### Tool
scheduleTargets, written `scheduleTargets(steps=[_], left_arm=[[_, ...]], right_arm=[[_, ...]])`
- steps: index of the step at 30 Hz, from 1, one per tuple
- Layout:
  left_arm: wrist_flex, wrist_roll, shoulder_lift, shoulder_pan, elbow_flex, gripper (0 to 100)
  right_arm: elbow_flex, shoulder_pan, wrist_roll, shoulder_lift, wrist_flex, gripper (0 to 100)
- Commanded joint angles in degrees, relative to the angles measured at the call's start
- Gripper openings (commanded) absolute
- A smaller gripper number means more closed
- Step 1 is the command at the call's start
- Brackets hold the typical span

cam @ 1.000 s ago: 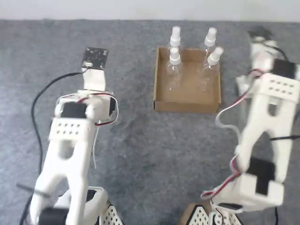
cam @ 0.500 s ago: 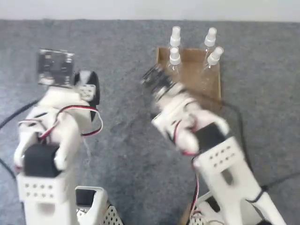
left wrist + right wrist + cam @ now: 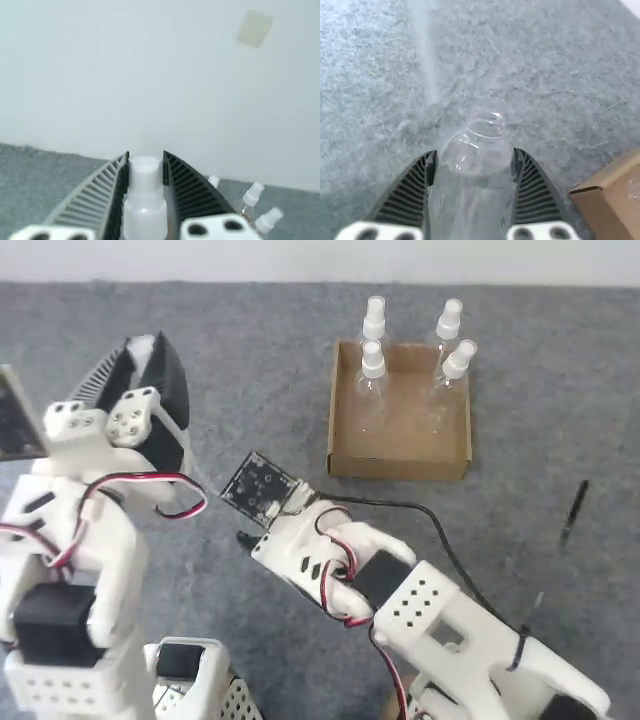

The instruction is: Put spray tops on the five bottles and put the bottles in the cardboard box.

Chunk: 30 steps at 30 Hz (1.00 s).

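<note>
My left gripper [image 3: 145, 155] is raised toward the back wall and shut on a white spray top [image 3: 145, 197]. In the high view this gripper [image 3: 140, 348] stands at the left with its dark fingers pointing away. My right gripper [image 3: 473, 155] is shut on a clear bottle [image 3: 475, 150] with an open neck, low over the carpet. The right arm [image 3: 330, 560] lies across the middle of the table, left of the cardboard box [image 3: 400, 455]. Several capped bottles [image 3: 372, 370] stand in the box.
A thin black cable tie end sticks out from the right arm over the grey carpet at the right. A corner of the box [image 3: 615, 195] sits close beside the held bottle. A pale thin tube [image 3: 425, 55] hangs ahead of the bottle's neck.
The right arm swung from the right side of the box across to the centre-left. The left arm tilted back, lifting its gripper up into sight.
</note>
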Motion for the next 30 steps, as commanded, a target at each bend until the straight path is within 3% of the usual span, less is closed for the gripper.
scheduleTargets(steps=[1, 8, 19, 30], left_arm=[[-3.5, 0.7, -0.2, -0.1, -1.5, 1], [-9.7, 0.6, -0.4, -0.1, 7.0, 1], [-13.8, -1.2, -0.3, 0.0, 11.3, 1], [-13.6, -1.1, -0.7, 1.1, 17.0, 1]], right_arm=[[2.9, -0.9, -0.8, -0.2, -7.3, 0.7], [11.9, -0.9, -1.1, -1.5, -21.0, 0.6], [19.4, -0.9, -1.1, -16.7, -20.9, 0.6], [20.0, -0.9, -1.1, -17.7, -20.8, 0.6]])
